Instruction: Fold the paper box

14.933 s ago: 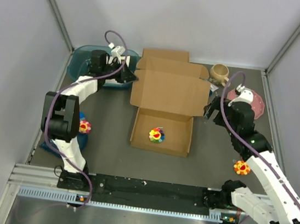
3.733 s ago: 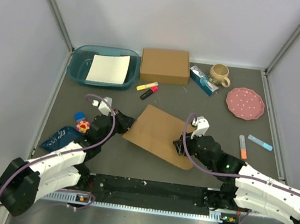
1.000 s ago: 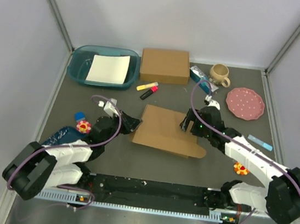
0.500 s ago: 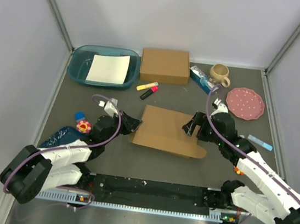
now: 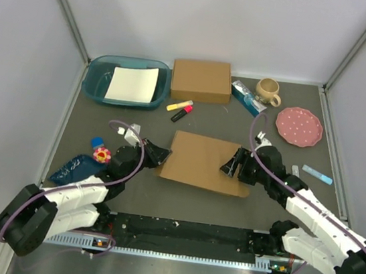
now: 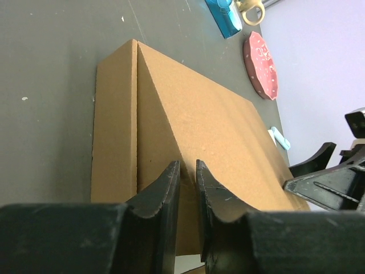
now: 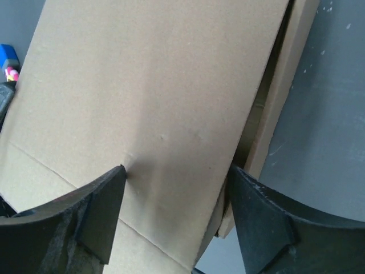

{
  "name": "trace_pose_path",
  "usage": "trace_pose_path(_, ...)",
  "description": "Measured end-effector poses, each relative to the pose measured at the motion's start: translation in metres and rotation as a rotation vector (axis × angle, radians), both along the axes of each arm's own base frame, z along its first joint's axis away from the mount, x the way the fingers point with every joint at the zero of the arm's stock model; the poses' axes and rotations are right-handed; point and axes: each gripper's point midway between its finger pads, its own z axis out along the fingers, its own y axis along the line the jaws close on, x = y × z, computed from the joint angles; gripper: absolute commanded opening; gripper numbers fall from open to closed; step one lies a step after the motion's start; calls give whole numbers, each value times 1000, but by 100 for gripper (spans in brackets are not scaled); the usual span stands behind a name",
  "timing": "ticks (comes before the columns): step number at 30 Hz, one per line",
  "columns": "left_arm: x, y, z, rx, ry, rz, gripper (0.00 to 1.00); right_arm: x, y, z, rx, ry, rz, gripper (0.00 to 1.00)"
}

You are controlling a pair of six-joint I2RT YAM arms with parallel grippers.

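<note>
The paper box [image 5: 203, 161] lay nearly closed, on the arms' side of the smaller box [image 5: 201, 80]; left gripper [image 5: 164, 155] pinched its edge, right gripper [image 5: 232, 166] spread over the lid; tucking seemingly remained

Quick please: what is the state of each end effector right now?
Left end effector: shut on an edge of the paper box.
Right end effector: open above the paper box, holding nothing.

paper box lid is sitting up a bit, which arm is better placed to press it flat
Right. The right gripper is open over the lid of the paper box, beside the gap along its raised edge. The left gripper looks pinched on the opposite corner, steadying it.
</note>
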Motion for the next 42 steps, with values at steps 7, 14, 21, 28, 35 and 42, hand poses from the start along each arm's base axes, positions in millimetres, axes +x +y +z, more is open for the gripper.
trace_pose_path(7,-6,2,-1,-20,0,11,20,-5,2,-12,29,19,2,68)
trace_pose_path(14,-12,6,-3,-37,2,19,19,-6,-1,-8,24,4,-5,80)
trace_pose_path(21,-15,8,-3,-33,7,20,18,-4,-21,13,-76,-47,-34,82)
trace_pose_path(28,-18,4,-4,-49,26,2,20,2,-30,18,-152,-66,-39,82)
trace_pose_path(35,-26,-5,-6,-90,75,-52,27,-5,-29,-7,-174,4,-15,82)
trace_pose_path(42,-34,-17,-6,-151,124,-117,34,-4,-21,-8,-143,13,1,84)
